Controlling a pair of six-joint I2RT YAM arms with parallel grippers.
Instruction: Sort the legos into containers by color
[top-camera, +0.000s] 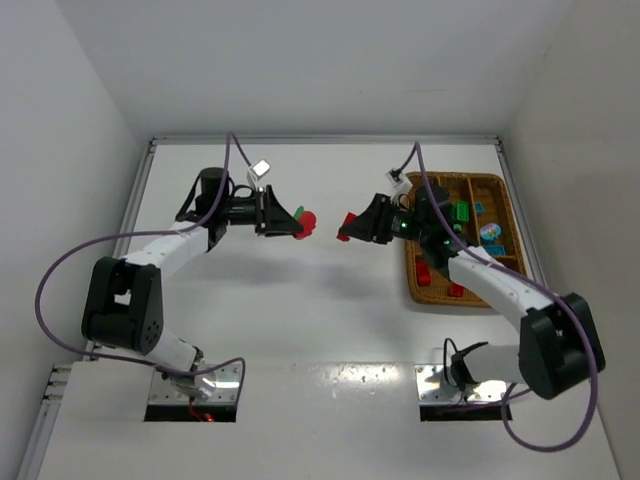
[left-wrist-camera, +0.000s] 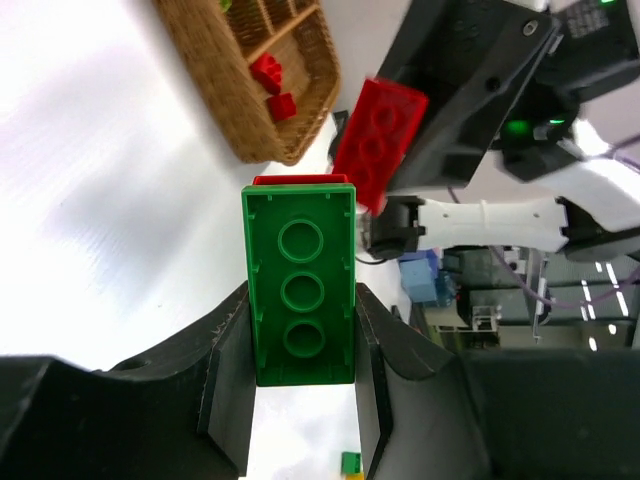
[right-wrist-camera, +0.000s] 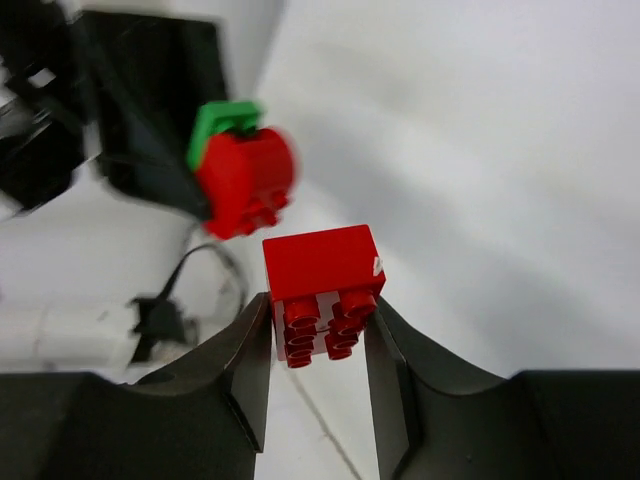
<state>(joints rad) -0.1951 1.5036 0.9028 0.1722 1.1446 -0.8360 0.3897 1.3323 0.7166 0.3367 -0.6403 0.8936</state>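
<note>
Top external: seeing both arms up over the desk (top-camera: 300, 330), tips facing each other mid-desk with a small gap between. Got left end effector (top-camera: 293, 221) clenched on a green brick (top-camera: 298, 213), with a stacked red brick (top-camera: 308, 223) on its far side. Got right end effector (top-camera: 354, 228) clenched on a second red brick (top-camera: 344, 228), held up just left of the wicker tray (top-camera: 470, 179). Left wrist: confirming the clamp, both fingers (left-wrist-camera: 228, 360) pressed flat on the long sides of the green brick, hollow underside with three round tubes toward the lens, stacked red brick showing only as a thin strip past the top edge. Same view: second red brick poking out underside-forward from the opposite black end effector, near the held pair but apart. Right wrist: seeing fingers tight on both sides of the second red brick, knobbed face toward the lens, green-and-red pair blurred beyond it, not touching. Back to top external, inside the tray: counting a tray green brick (top-camera: 461, 212), a teal brick (top-camera: 480, 208) beside it, a printed block (top-camera: 490, 232) toward the right wall, and two red bricks (top-camera: 424, 275) at the near end. Can't tell exact compartments, right arm covering part of the tray.
</note>
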